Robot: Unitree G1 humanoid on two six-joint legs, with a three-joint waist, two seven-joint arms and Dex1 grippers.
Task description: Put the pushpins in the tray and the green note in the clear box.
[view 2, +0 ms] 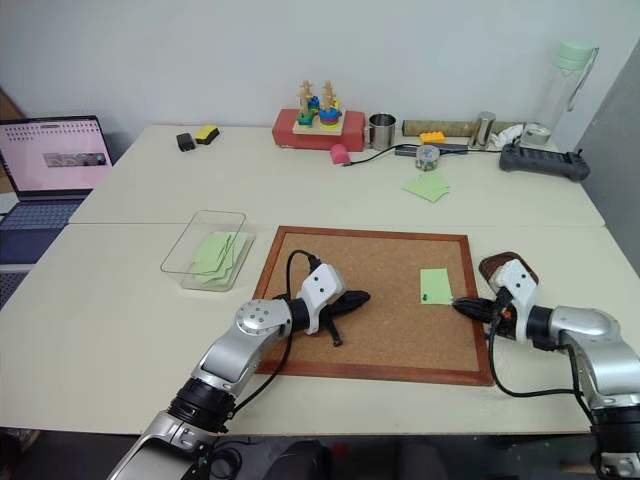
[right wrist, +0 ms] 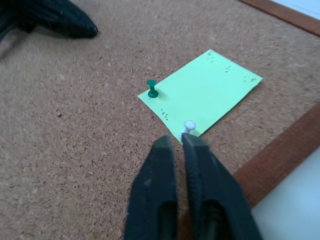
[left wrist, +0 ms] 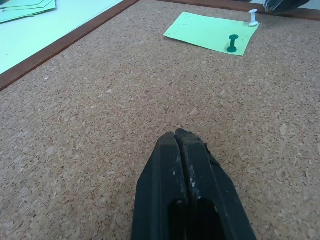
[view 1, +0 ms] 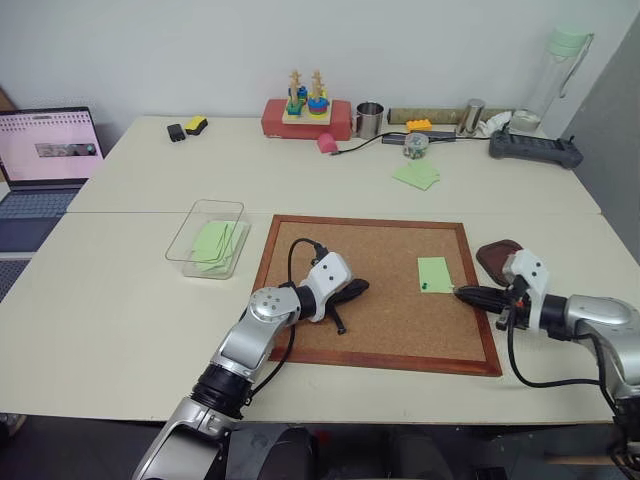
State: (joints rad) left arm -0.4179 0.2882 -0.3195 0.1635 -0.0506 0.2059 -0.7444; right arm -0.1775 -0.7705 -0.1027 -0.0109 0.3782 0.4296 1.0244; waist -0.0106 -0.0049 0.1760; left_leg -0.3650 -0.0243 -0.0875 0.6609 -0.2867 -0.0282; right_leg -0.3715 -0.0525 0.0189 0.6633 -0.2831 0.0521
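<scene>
one green note (right wrist: 202, 93) lies on the corkboard (view 1: 300, 320), held by two pushpins: one dark (right wrist: 151, 89), one whitish (right wrist: 189, 126). right gripper (right wrist: 179, 142) beside the whitish pin, fingers nearly together, gripping nothing. left gripper (left wrist: 178, 136) closed, empty. one tray (view 1: 496, 257), one clear box (view 1: 190, 232) flank the board.

Pale tables (view 1: 130, 300), plain white wall (view 1: 200, 50) — even light
</scene>
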